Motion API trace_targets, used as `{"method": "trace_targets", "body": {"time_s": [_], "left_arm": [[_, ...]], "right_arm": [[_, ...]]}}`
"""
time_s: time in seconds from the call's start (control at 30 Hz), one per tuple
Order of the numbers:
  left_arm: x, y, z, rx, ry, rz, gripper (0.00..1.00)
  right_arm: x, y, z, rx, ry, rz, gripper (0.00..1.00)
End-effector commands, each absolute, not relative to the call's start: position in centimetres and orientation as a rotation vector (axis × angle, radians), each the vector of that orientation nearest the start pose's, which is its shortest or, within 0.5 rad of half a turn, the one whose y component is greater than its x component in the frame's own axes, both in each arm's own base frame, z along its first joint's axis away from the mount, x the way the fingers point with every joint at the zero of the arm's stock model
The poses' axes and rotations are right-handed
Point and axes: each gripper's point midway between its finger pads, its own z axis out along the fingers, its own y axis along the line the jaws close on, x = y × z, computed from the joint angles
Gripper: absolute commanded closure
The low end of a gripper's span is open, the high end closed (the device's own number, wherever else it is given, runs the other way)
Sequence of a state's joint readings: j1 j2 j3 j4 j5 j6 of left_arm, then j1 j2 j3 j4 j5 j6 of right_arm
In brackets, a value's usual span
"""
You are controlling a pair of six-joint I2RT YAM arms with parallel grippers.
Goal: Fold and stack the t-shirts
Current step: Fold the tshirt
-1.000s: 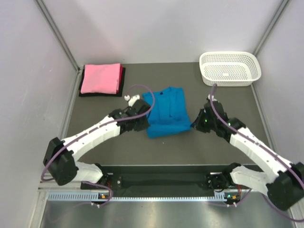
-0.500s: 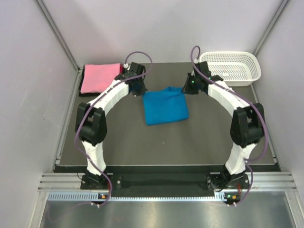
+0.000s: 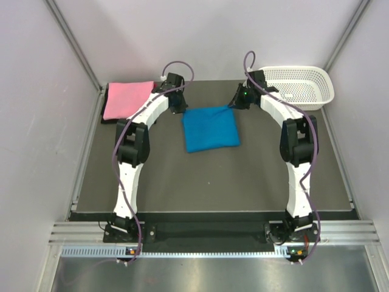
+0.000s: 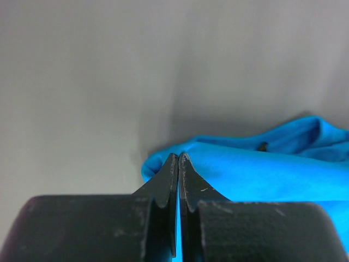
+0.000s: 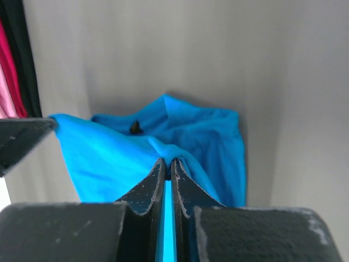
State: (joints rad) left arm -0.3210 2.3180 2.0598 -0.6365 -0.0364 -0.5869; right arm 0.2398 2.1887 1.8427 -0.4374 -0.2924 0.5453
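Left gripper (image 4: pixel 178 158): its jaws are pressing together on the far left corner of the turquoise-blue t-shirt (image 3: pixel 210 128), with a thin line of blue cloth showing between them.
Right gripper (image 5: pixel 168 162): its jaws are likewise nipping a ridge of the same shirt at the far right corner.
Shirt position: it is lying as a folded, roughly square pad mid-table (image 3: pixel 170 176), between the pink t-shirt (image 3: pixel 126 99) at far left and the white basket (image 3: pixel 296 86) at far right.
Stack: the pink shirt is resting on the dark t-shirt (image 5: pixel 31 82).
Risk, dragging: if you are pulling the arms away before the jaws part, you are probably tugging the top layer off its edge and undoing the fold.
Risk, uneven release: if one side is letting go first, the other is likely skewing the pad.
Risk, bunching: the cloth is puckering around the right jaws, so you may be setting a wrinkled far edge.
Risk, neighbours: the left arm is reaching close to the pink stack and the right arm close to the basket, so a wide swing may be nudging either.
Change from a second ago: both arms are now stretching to the shirt's far edge instead of crouching at its sides, and the shirt is looking shorter, with its collar no longer showing.
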Motion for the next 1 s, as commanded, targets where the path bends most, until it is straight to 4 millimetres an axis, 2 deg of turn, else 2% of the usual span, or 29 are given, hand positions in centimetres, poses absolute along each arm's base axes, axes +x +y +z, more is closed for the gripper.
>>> {"method": "trace_targets", "body": {"time_s": [0.0,0.07,0.1,0.13,0.2,0.23,0.27,0.3,0.33,0.37,0.4,0.43,0.47,0.5,0.53,0.57,0.6,0.63,0.7,0.73,0.8,0.9,0.93,0.97], "left_arm": [[57.7,-19.6,11.1,-0.344,2.357,-0.417,1.0],[58.5,-19.5,11.3,-0.345,2.33,-0.426,1.0],[59.1,-19.4,11.0,-0.343,2.319,-0.425,0.94],[59.5,-19.5,11.6,-0.334,2.3,-0.43,0.82],[60.0,-18.9,12.1,-0.324,2.289,-0.401,0.76],[59.9,-18.3,12.7,-0.327,2.291,-0.369,0.74],[59.7,-17.8,14.1,-0.322,2.272,-0.335,0.7],[59.4,-17.2,14.7,-0.326,2.266,-0.298,0.69],[58.6,-17.0,14.4,-0.314,2.281,-0.28,0.68],[57.8,-17.3,16.4,-0.283,2.255,-0.289,0.67],[57.1,-17.6,16.7,-0.267,2.257,-0.301,0.67],[55.4,-18.9,15.2,-0.225,2.316,-0.358,0.66],[54.7,-19.5,16.9,-0.207,2.286,-0.414,0.67],[53.6,-20.7,16.8,-0.172,2.307,-0.481,0.67],[51.6,-22.3,15.3,-0.122,2.361,-0.539,0.67],[50.7,-23.0,16.0,-0.084,2.353,-0.556,0.67],[49.9,-23.7,15.8,-0.052,2.362,-0.566,0.67],[48.4,-24.8,14.7,-0.003,2.393,-0.584,0.66],[47.6,-25.4,14.3,0.014,2.396,-0.585,0.66],[47.1,-25.5,13.3,0.007,2.416,-0.582,0.66],[47.7,-25.2,12.4,-0.019,2.403,-0.557,0.66],[49.4,-24.4,10.8,-0.041,2.408,-0.5,0.64],[50.4,-24.1,11.5,-0.046,2.402,-0.495,0.64],[51.0,-24.1,10.2,-0.048,2.427,-0.482,0.64]], "right_arm": [[56.4,20.8,13.4,0.185,2.303,0.776,0.96],[57.1,20.7,13.0,0.198,2.294,0.775,0.91],[57.4,20.7,13.1,0.207,2.282,0.78,0.9],[57.7,20.5,13.2,0.216,2.275,0.777,0.88],[57.8,20.3,13.5,0.205,2.276,0.767,0.74],[57.9,20.1,14.5,0.188,2.264,0.757,0.69],[57.2,19.7,14.4,0.187,2.293,0.728,0.64],[56.9,19.1,14.7,0.165,2.3,0.693,0.63],[55.9,18.7,15.6,0.159,2.304,0.674,0.62],[55.1,18.4,15.8,0.137,2.316,0.663,0.61],[54.3,18.4,16.1,0.12,2.324,0.67,0.61],[52.9,18.5,16.2,0.104,2.342,0.679,0.61],[52.0,18.7,16.2,0.08,2.351,0.702,0.61],[51.3,18.8,16.0,0.036,2.357,0.704,0.61],[49.8,18.9,15.3,0.01,2.385,0.71,0.6],[49.0,19.1,14.9,-0.021,2.403,0.73,0.57],[48.4,19.1,14.4,-0.069,2.41,0.725,0.56],[47.5,18.9,13.4,-0.081,2.438,0.724,0.55],[46.8,18.9,12.5,-0.129,2.457,0.724,0.51],[46.7,19.1,11.9,-0.148,2.468,0.732,0.51],[46.9,18.9,11.3,-0.171,2.472,0.722,0.5],[48.4,18.9,10.5,-0.158,2.471,0.701,0.51],[49.7,19.1,10.6,-0.165,2.452,0.708,0.51],[50.1,19.4,10.5,-0.179,2.452,0.724,0.5]]}}
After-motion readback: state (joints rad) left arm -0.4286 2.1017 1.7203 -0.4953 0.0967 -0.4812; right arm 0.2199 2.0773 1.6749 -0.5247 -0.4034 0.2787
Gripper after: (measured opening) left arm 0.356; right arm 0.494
